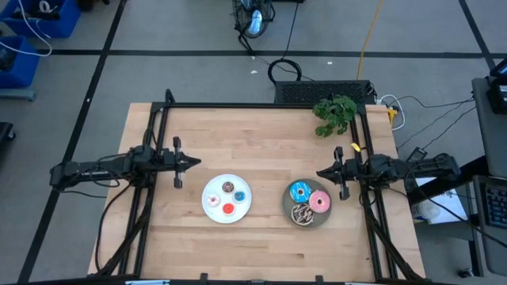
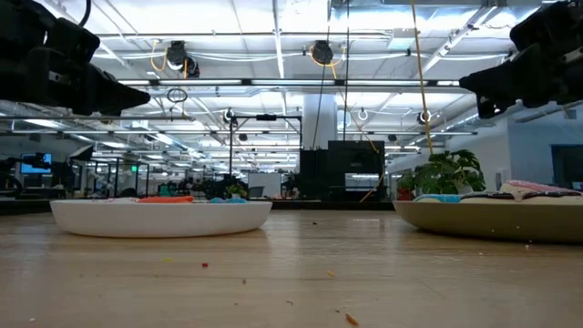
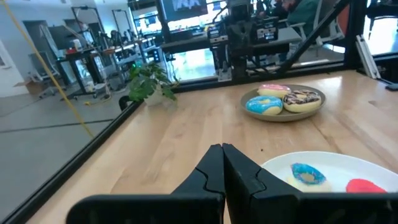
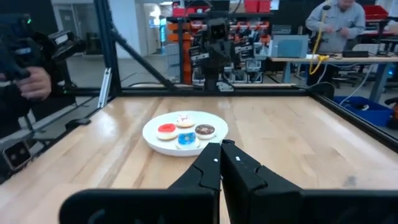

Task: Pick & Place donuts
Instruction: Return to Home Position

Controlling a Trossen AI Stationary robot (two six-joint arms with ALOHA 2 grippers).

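A white plate (image 1: 218, 212) near the table's middle carries several tiny donuts, among them a brown one (image 1: 228, 187), a blue one (image 1: 239, 196) and a red one (image 1: 229, 209). To its right a grey plate (image 1: 290, 207) bears three larger donuts: blue (image 1: 299, 191), pink (image 1: 319, 201) and dark brown with pale drizzle (image 1: 302, 213). My left gripper (image 1: 196, 162) hangs shut and level over the table, left of the white plate. My right gripper (image 1: 319, 172) is shut too and points level at the table's middle, just above and right of the grey plate. Neither gripper holds anything.
A small potted plant (image 1: 336, 115) stands at the far right corner, next to a black box (image 1: 323, 92) beyond the far edge. Black frame rails (image 1: 261, 105) run along the table's far, left and right sides. People (image 4: 339, 25) show in the room behind.
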